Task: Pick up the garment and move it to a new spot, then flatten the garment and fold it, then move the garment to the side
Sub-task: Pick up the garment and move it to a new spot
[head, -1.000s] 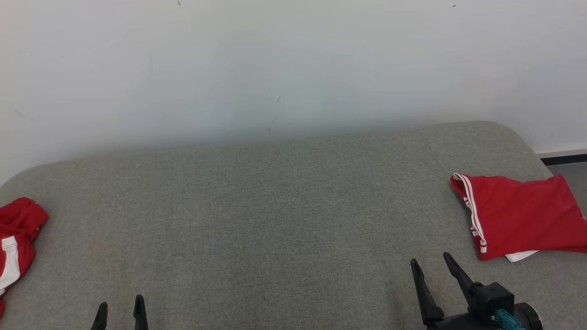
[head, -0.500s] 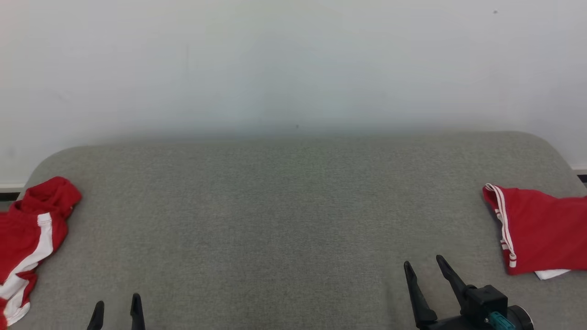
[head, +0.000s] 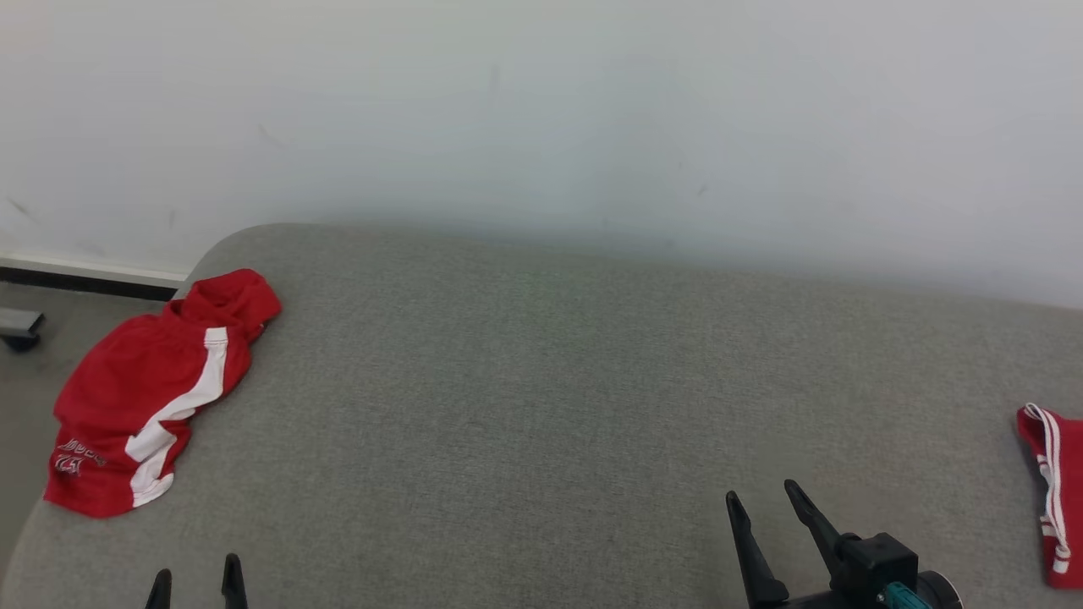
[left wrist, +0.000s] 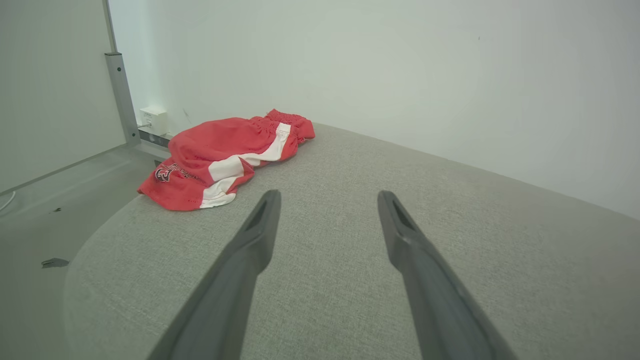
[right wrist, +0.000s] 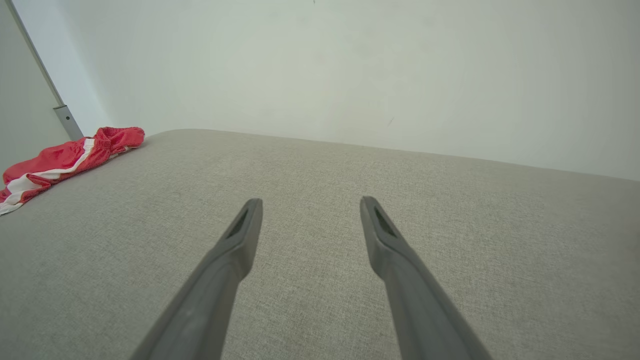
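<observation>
A crumpled red garment (head: 144,397) with a white side stripe and a printed logo lies at the far left end of the grey padded table (head: 541,381), partly over its edge. In the left wrist view the garment (left wrist: 225,150) sits ahead and to the left of my left gripper (left wrist: 328,196), well apart from it. The left gripper (head: 195,571) is open and empty at the bottom left of the head view. My right gripper (head: 761,492) is also open and empty, low on the right. The right wrist view has the garment (right wrist: 60,160) far off to the left of the open right gripper (right wrist: 311,201).
A second red garment (head: 1053,491) with thin white stripes lies folded at the table's right edge. A white wall runs behind the table. Grey floor and a metal post (left wrist: 120,95) lie beyond the table's left end.
The head camera has turned left, so the whole picture has shifted right: the crumpled garment is now fully in view and the folded one is nearly off frame. Both grippers stay open.
</observation>
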Motion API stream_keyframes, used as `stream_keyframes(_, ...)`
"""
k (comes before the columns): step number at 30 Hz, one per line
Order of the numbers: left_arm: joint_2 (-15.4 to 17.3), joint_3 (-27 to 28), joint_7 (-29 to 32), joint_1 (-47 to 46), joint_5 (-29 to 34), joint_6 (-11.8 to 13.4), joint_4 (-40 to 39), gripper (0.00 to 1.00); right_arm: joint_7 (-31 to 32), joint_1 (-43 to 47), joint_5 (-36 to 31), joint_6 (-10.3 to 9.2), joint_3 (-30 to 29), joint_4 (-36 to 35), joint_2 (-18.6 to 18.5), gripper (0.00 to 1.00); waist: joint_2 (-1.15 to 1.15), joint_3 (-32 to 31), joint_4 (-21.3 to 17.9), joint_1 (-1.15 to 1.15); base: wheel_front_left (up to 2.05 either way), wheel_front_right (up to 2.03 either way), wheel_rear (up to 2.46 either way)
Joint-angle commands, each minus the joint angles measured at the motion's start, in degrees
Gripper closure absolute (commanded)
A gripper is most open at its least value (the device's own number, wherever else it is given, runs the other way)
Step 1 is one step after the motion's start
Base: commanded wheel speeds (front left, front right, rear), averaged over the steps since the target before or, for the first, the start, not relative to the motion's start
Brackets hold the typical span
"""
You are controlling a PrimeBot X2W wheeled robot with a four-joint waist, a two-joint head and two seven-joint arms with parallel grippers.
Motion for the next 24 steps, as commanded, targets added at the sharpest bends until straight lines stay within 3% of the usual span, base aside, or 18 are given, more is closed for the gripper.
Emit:
stream_keyframes(1,0.0,0.5,0.0,1.0,0.6,-0.2,-0.1,0.0,-0.4,0.6,0.5,-0.17,0.2,0.1,0.3,0.0,0.0,-0.7,3.7,-0.01,0.0,0.0,0.0)
stream_keyframes(11,0.0,1.6,0.0,1.8,0.9,-0.2,-0.7,0.0,-0.4,0.7,1.0,-0.17,0.7,0.7,0.8,0.0,0.0,-1.2,8.7,-0.01,0.0,0.0,0.0)
stream_keyframes(24,0.0,1.3,0.0,2.1,2.1,1.5,0.0,0.0,-0.4,1.2,1.4,-0.17,1.4,0.3,1.0,0.0,0.0,-0.9,9.4,-0.01,0.0,0.0,0.0)
